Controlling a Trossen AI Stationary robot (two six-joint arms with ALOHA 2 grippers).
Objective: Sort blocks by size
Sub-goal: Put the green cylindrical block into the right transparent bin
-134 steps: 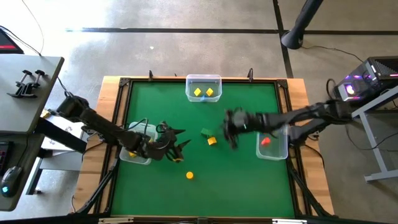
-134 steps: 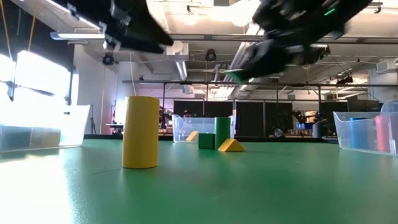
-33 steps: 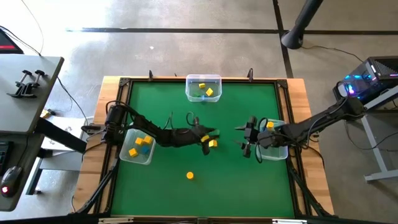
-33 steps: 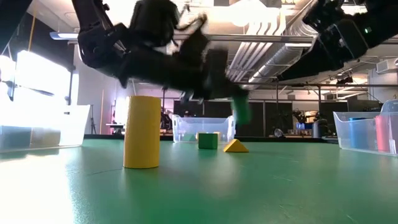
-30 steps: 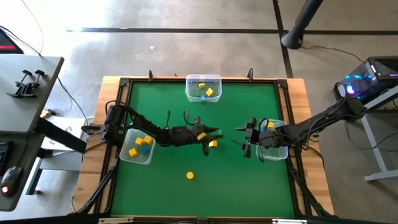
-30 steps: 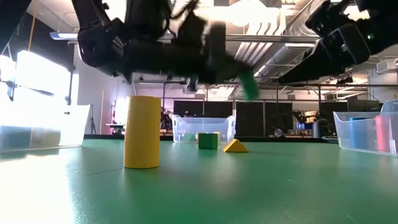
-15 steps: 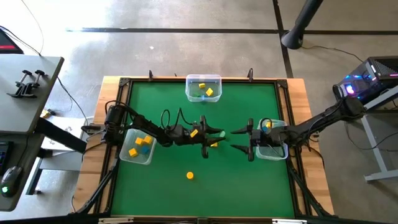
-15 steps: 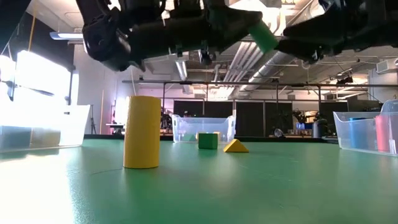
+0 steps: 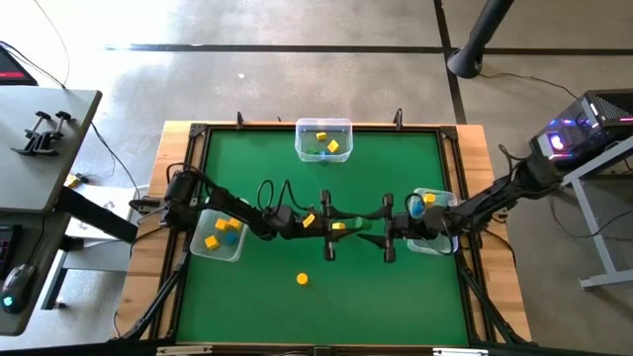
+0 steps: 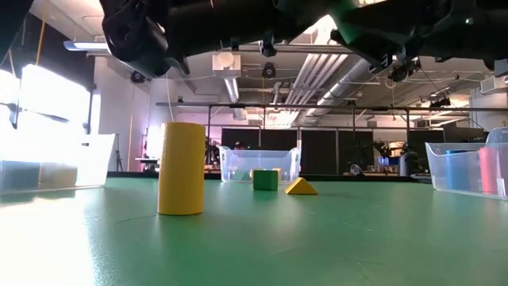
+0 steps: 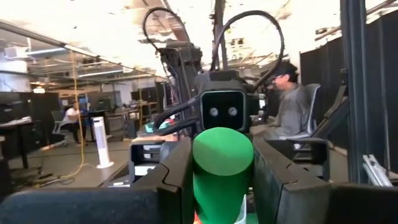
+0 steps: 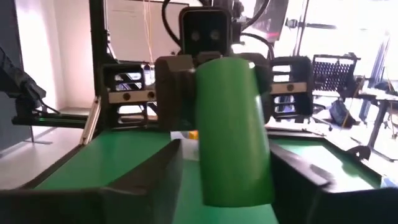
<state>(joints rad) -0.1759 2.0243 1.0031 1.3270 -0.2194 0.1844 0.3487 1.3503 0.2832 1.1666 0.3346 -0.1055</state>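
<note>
Above the middle of the green desk (image 9: 257, 287), the left end effector (image 9: 327, 226) and the right end effector (image 9: 388, 229) face each other, wrist to wrist, with a green cylinder block (image 9: 358, 224) held between them. Left wrist view: the green cylinder (image 11: 222, 163) is pinched between the left fingers (image 11: 174, 171). Right wrist view: the same cylinder (image 12: 233, 137) juts toward the right arm, whose own fingers are spread on either side of it and not visibly touching it. Reads as a handover, judged not yet complete. Main risk: if the left side lets go before the right fingers press in, the cylinder drops and, being round, likely rolls across the felt. Second risk: any misalignment as the right closes could push the block askew in the left grip. Below the handover lies a yellow wedge (image 9: 338, 227) and a small green block (image 10: 265, 179); a yellow cylinder (image 9: 302, 279) stands well apart toward the front. Three clear bins sit at the edges: back (image 9: 323, 126), left (image 9: 203, 251), right (image 9: 443, 243). Open felt remains at the front and back corners; the right bin is just behind the right arm.
</note>
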